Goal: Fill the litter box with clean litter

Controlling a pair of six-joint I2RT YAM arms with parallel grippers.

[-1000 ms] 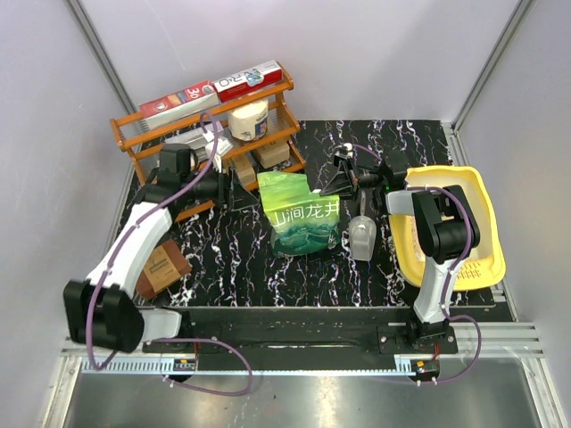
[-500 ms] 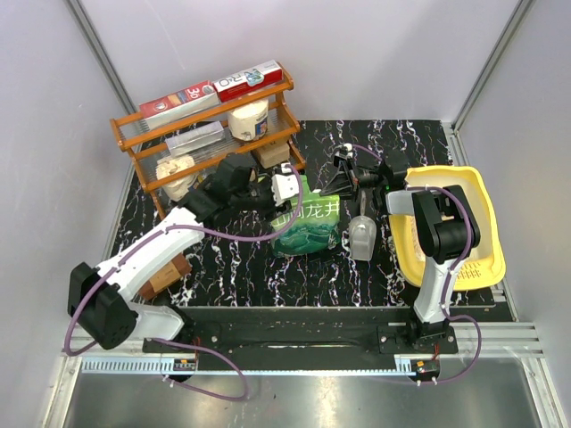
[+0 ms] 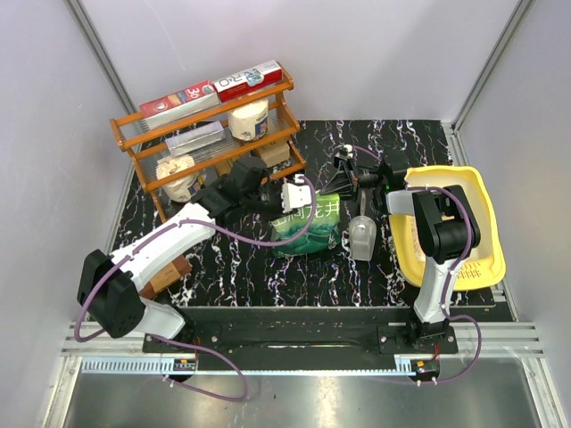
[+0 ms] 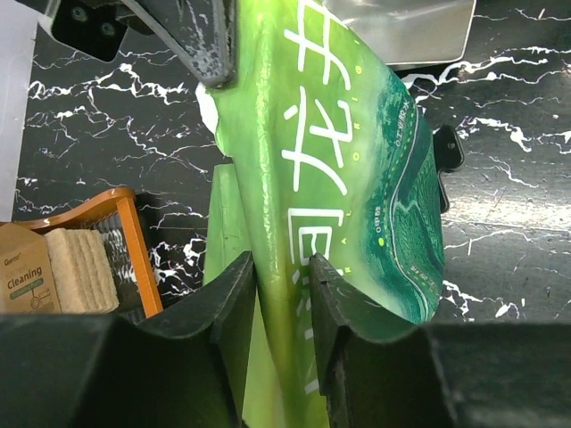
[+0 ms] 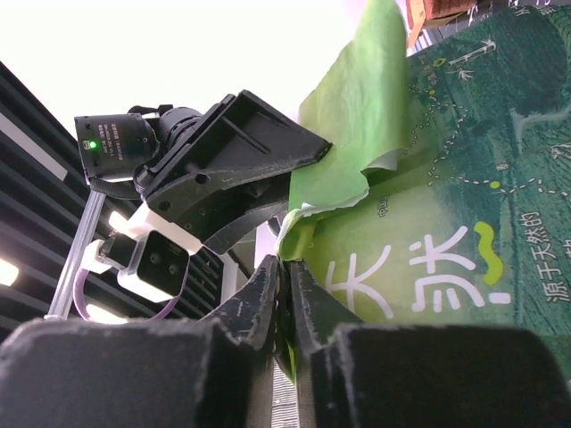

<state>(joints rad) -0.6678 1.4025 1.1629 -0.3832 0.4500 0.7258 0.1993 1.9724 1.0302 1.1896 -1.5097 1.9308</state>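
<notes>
The litter box (image 3: 489, 212) lies at the right of the table (image 3: 241, 267), seen from above, with the green litter pouch (image 3: 308, 234) mid-table between my left gripper (image 3: 310, 201) and right gripper (image 3: 337, 185). At my left wrist, my fingers (image 4: 232, 312) are closing around the pouch's top edge. At my right wrist, my fingers (image 5: 259, 299) clamp its top flap.

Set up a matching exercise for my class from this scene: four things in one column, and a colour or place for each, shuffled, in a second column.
Things:
1. green pouch
2. litter box
3. wire rack
4. scoop

Descriptions:
A. orange, back left
B. grey, just left of the litter box
C. white characters on it, in the middle
D. yellow, far right

Pairs: 1-C; 2-D; 3-A; 4-B
</notes>
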